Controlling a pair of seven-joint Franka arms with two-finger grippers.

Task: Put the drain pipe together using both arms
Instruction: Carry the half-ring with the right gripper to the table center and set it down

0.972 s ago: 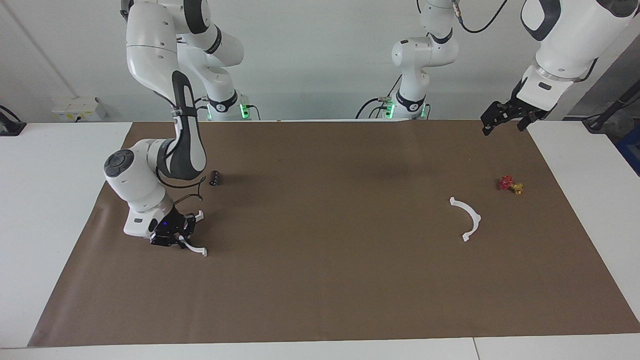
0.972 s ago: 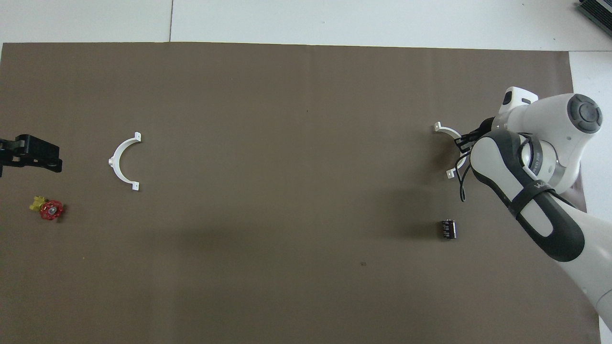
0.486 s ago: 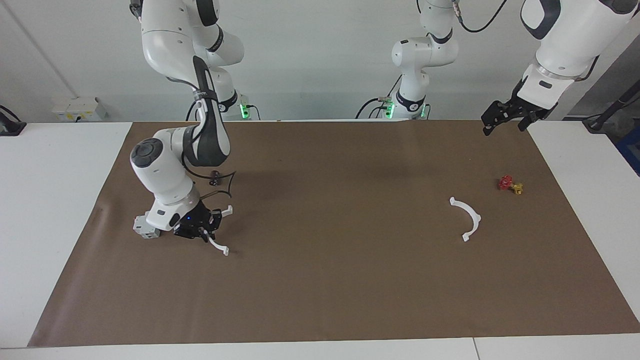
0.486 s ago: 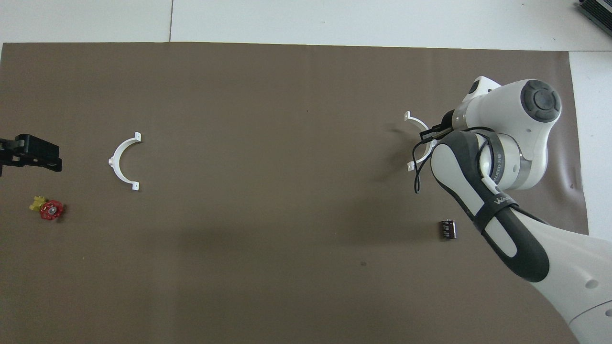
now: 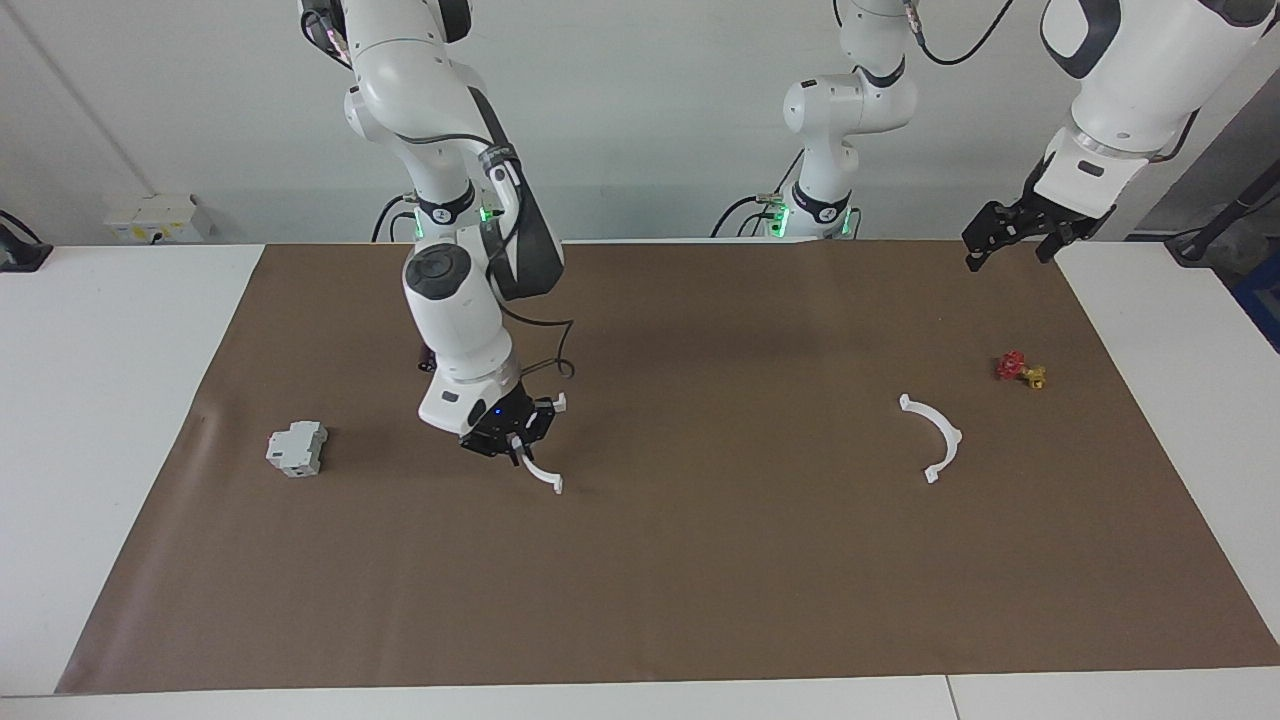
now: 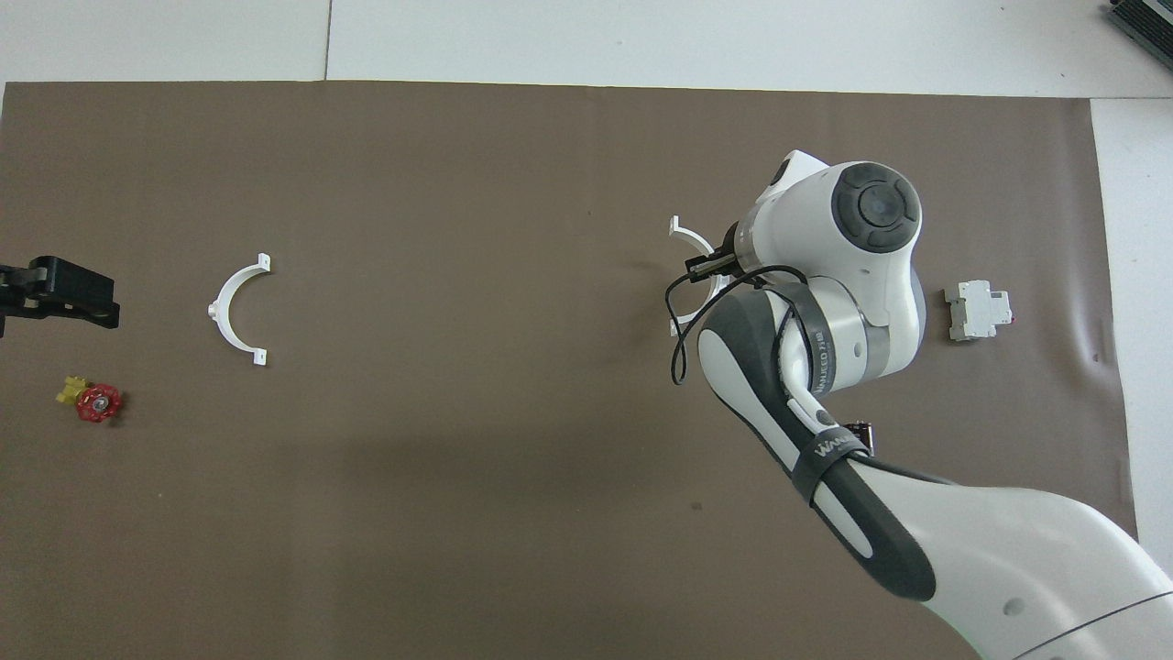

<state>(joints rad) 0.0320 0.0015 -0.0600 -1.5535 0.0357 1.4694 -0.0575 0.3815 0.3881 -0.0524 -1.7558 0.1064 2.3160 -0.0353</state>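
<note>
My right gripper (image 5: 515, 440) is shut on one white half-ring (image 5: 541, 479) of the drain pipe and holds it just above the brown mat, over the part toward the right arm's end. The held half-ring also shows in the overhead view (image 6: 689, 240), partly hidden by the right gripper (image 6: 710, 266). The other white half-ring (image 5: 941, 434) lies flat on the mat toward the left arm's end, also in the overhead view (image 6: 229, 307). My left gripper (image 5: 1005, 255) waits open and empty, raised over the mat's edge at the left arm's end (image 6: 55, 293).
A grey-white boxy block (image 5: 297, 448) (image 6: 979, 310) lies near the right arm's end of the mat. A small black cylinder (image 6: 861, 429) is mostly hidden by the right arm. A red and yellow valve piece (image 5: 1020, 370) (image 6: 92, 401) lies near the left gripper.
My right arm has carried the half-ring from the right arm's end toward the middle of the table, uncovering the grey-white block. The left arm has not moved.
</note>
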